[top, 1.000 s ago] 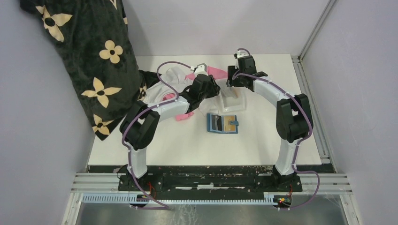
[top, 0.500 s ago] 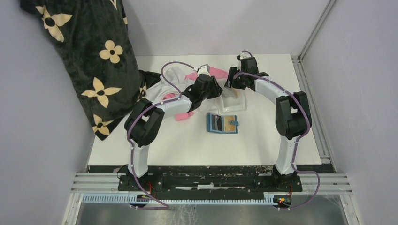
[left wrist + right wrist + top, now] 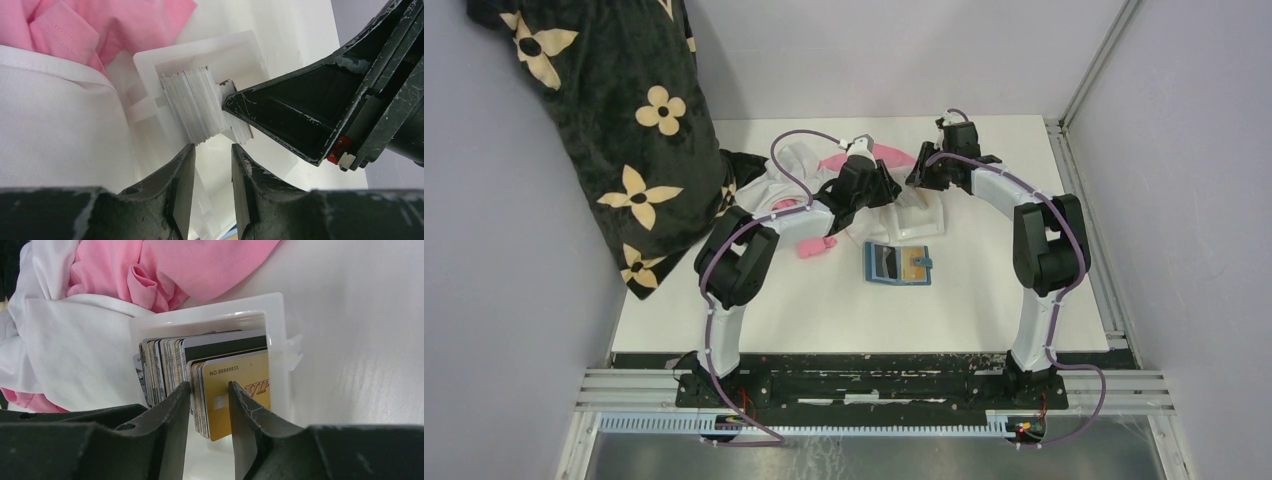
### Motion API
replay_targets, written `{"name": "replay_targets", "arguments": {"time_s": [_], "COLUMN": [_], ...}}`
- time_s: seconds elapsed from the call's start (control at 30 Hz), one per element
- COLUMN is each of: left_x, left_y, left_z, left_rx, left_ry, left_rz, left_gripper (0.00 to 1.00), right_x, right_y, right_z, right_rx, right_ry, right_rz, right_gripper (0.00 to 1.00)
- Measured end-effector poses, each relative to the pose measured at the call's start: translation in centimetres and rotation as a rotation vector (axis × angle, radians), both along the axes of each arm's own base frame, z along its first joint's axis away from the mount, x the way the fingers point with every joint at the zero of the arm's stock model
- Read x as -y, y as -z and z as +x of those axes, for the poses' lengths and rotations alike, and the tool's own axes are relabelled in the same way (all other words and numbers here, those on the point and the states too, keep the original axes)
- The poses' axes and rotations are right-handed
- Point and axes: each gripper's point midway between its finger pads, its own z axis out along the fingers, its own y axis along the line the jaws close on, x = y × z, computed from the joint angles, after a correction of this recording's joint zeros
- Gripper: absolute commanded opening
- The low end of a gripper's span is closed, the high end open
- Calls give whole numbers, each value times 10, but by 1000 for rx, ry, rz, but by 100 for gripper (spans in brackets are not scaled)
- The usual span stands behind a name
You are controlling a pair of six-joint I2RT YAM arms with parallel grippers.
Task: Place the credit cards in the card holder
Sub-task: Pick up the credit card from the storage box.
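The card holder (image 3: 898,264) is teal-blue with a tan inner panel. Of the credit cards (image 3: 165,370), the front one is gold with dark lettering, and a grey one behind it has a black stripe. Their tray (image 3: 210,316) is milky clear. One cloth (image 3: 200,265) is pink, another (image 3: 75,350) white. The hanging fabric (image 3: 594,120) is black with cream flowers. The bench (image 3: 824,300) is white. The left pincer (image 3: 212,150) and right pincer (image 3: 209,390) are scuffed black.

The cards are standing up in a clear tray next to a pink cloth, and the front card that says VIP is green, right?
Not quite. The VIP card at the front is gold, not green, as the right wrist view shows. The rest is right: the cards stand on edge in the clear tray, next to the pink cloth.
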Motion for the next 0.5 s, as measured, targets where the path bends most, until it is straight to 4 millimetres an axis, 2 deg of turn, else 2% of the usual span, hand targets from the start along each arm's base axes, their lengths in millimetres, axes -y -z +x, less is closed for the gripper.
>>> {"name": "replay_targets", "arguments": {"time_s": [0.17, 0.5], "left_x": [2, 2], "left_y": [0, 2], "left_z": [-1, -2], "left_rx": [-1, -8], "left_ry": [12, 13], "left_rz": [-6, -1], "left_gripper": [40, 39], "right_x": [-2, -6], "right_y": [-1, -8], "right_z": [-1, -6], "right_rx": [-5, -9], "right_ry": [4, -3], "right_rz": [17, 49], "right_gripper": [36, 18]}}
